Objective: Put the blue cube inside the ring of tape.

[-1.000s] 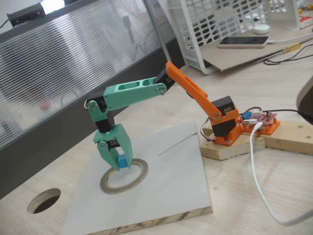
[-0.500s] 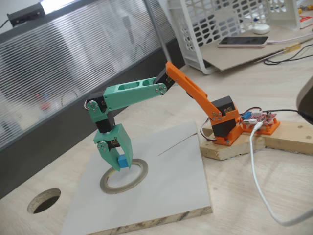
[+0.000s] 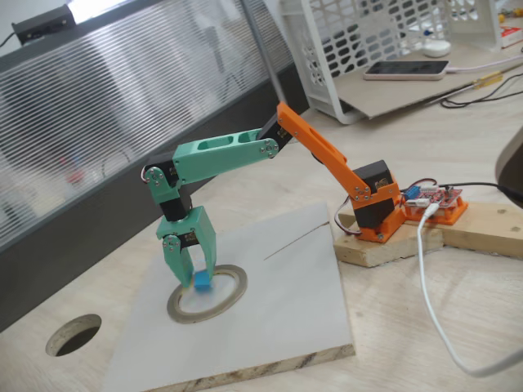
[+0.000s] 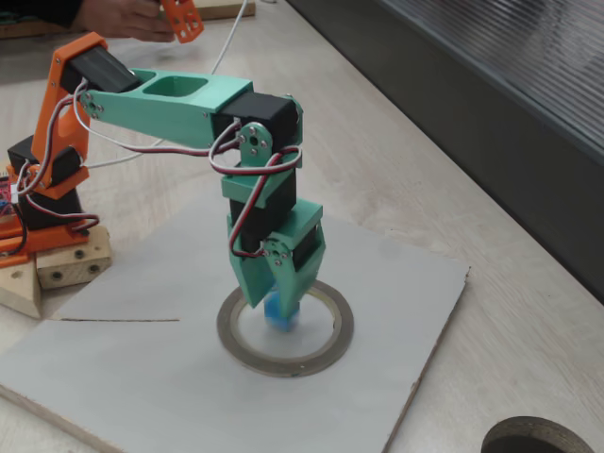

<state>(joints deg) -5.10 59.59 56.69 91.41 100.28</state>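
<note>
We count one blue cube (image 3: 201,281), one ring of tape (image 3: 234,295) and one gripper (image 3: 191,280). The arm reaches out from its orange base, elbow high, with the green gripper pointing straight down over the ring's open centre. We see its jaws narrowly parted around the cube (image 4: 280,312), which is just dropping from between their tips inside the ring (image 4: 335,334), towards the board (image 3: 286,302).

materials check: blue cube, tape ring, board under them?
Small bright blue cube: probably plastic or painted wood; plain matte faces. Flat grey-brown tape ring: paper-like band, pale inner rim, likely cardboard core. Pale grey square board: chipboard, judging by its speckled raw edge, smooth coated top.
</note>
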